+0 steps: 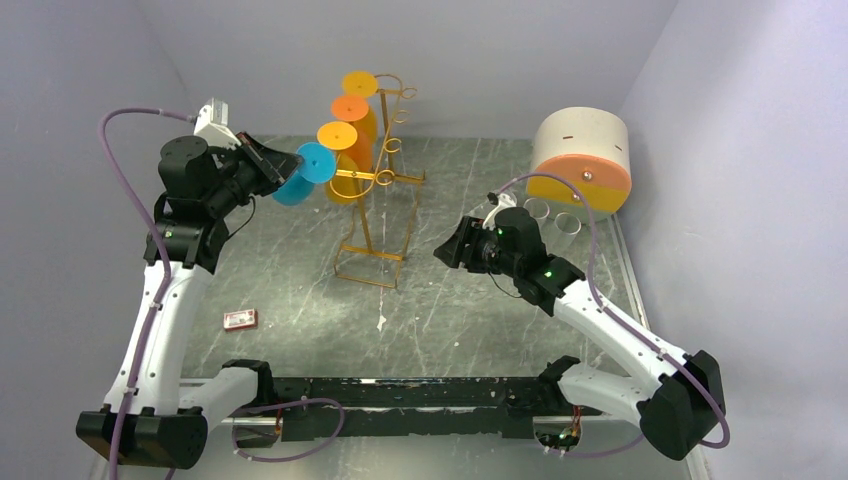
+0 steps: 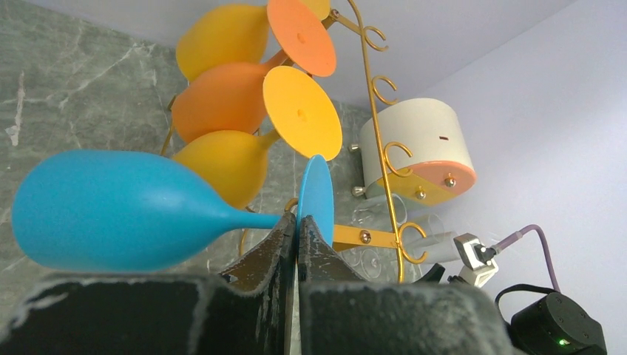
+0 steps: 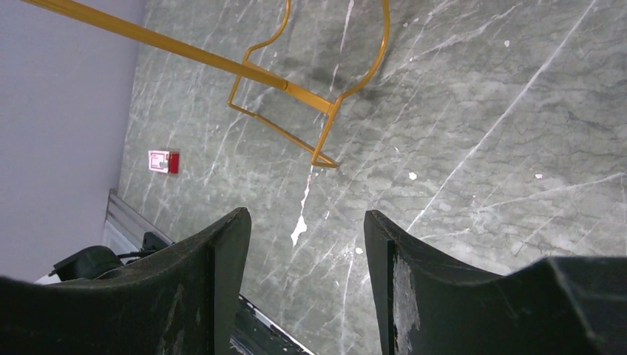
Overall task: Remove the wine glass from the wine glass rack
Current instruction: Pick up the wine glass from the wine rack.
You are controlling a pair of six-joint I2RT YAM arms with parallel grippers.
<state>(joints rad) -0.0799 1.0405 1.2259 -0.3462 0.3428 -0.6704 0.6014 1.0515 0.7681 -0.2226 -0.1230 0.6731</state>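
Okay, grey marbled desk (image 1: 470, 300) filled most of the top view. Gold wire wine glass rack (image 1: 372, 240) stood upright at centre, its base on the desk and its hook bars running toward the upper middle. White drum with an orange face (image 1: 580, 150) sat at upper right, well apart from the rack.

Left end effector (image 2: 297, 222) was at upper left of the top view, pinched fully closed on the stem of the blue wine glass (image 2: 111, 211), right by its foot disc. That glass hung upside down, bowl toward the desk, just left of the rack's near end; contact with the bar couldn't be made out. Right end effector (image 3: 307, 222) hovered right of centre above bare desk, jaws partly apart, holding nothing.

Three orange and yellow glasses (image 1: 338, 136) hung in a row on the rack. Clear glasses (image 1: 537, 208) stood just beside the drum. Small red card (image 1: 240, 319) lay at lower left.
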